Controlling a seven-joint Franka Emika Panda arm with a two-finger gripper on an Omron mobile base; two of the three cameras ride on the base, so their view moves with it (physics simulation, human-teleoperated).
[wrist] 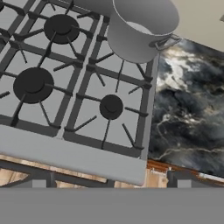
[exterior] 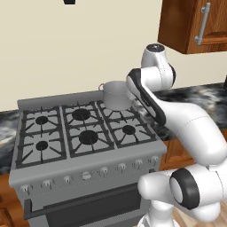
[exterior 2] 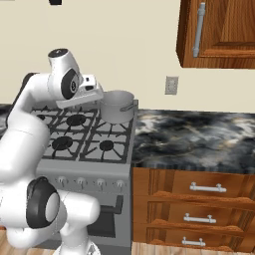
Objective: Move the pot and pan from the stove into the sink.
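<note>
The silver-grey pot (exterior: 116, 94) (exterior 2: 117, 107) (wrist: 140, 30) stands upright on the back right burner of the stove (exterior: 84, 170) (exterior 2: 84, 172) (wrist: 65, 148); one of its side handles points toward the counter. My gripper (wrist: 111, 181) hovers above the stove's front right corner, in front of the pot and apart from it. Its fingertips (wrist: 41, 181) stand wide apart with nothing between them, so it is open. In the right base view my hand (exterior 2: 84, 89) hangs just left of the pot. The pan and the sink are out of view.
A black-and-white marbled counter (exterior 2: 199, 139) (wrist: 188, 109) adjoins the stove on the right, with wooden drawers (exterior 2: 204, 204) below. A wooden wall cabinet (exterior: 195, 22) (exterior 2: 219, 30) hangs above it. A wall outlet (exterior 2: 172, 84) sits behind the counter.
</note>
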